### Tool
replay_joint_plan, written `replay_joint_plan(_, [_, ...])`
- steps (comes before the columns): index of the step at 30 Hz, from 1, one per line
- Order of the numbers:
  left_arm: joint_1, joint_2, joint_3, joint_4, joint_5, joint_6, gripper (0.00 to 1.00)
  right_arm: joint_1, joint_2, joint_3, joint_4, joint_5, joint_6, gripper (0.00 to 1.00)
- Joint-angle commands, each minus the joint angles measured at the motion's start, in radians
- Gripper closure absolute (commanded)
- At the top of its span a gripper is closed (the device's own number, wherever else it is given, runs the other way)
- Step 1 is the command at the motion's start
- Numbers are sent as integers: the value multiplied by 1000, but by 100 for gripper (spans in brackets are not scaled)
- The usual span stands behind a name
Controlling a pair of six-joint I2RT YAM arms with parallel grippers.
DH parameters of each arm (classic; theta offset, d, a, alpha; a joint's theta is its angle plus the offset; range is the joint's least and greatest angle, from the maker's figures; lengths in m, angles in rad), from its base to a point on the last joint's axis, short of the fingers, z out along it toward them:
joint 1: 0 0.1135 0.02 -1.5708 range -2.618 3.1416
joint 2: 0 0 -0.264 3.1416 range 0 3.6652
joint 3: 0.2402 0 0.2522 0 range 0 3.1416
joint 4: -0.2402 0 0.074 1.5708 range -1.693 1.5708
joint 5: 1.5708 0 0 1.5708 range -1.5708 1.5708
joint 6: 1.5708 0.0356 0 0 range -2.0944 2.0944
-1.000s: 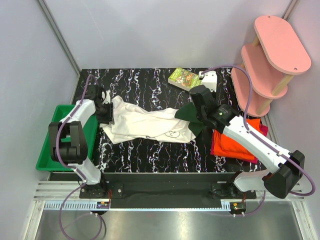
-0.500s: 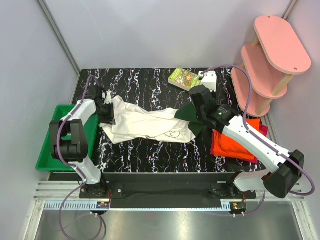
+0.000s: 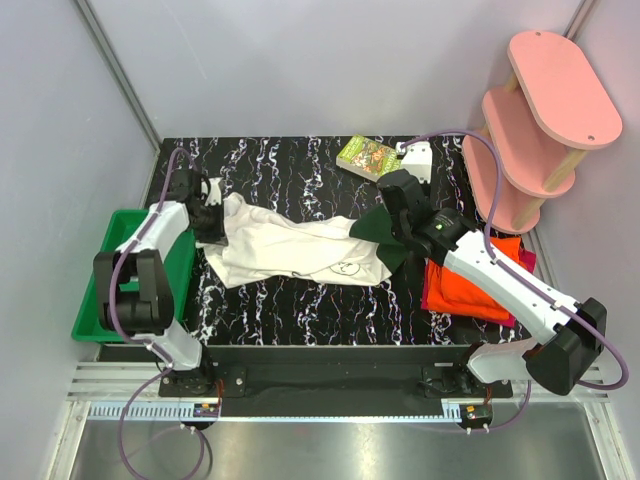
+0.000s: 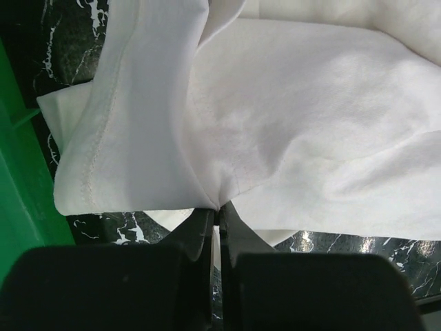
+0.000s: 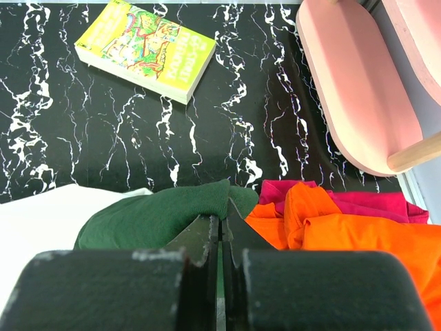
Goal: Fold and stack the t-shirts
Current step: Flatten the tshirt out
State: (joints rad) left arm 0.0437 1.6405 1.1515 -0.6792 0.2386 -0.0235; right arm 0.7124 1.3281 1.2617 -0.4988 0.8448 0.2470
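The cream-white t-shirt (image 3: 295, 250) lies stretched across the black marbled table, a small black print near its front edge. My left gripper (image 3: 212, 222) is shut on the shirt's white hem at its left end; the pinched cloth (image 4: 207, 138) fans out above the jaws. My right gripper (image 3: 392, 222) is shut on the shirt's dark green sleeve (image 5: 155, 214) at its right end. The orange t-shirt (image 3: 470, 285) lies crumpled on the magenta-red one (image 3: 525, 262) at the table's right edge; both show in the right wrist view, orange (image 5: 358, 234) and magenta (image 5: 372, 203).
A small green illustrated book (image 3: 368, 157) lies at the back of the table and shows in the right wrist view (image 5: 146, 49). A green plastic tray (image 3: 100, 300) sits off the left edge. A pink tiered shelf (image 3: 540, 110) stands at the back right.
My left gripper has just shut on the white hem. My right gripper, holding the green sleeve, has barely shifted.
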Motion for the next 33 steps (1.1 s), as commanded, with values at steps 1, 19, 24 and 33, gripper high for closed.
replay_joint_plan(1, [4, -187, 30, -11, -28, 42, 100, -7, -20, 27, 37, 28, -15, 100])
replay_joint_plan(19, [5, -564, 63, -158, -70, 143, 100, -5, -178, 18, 49, 39, -118, 100])
replay_joint_plan(24, [4, -378, 22, -135, -32, 125, 100, -7, -165, 10, 57, 27, -133, 100])
replay_joint_plan(33, [4, -151, 50, -37, -24, 68, 72, -7, -125, 4, 62, 25, -164, 100])
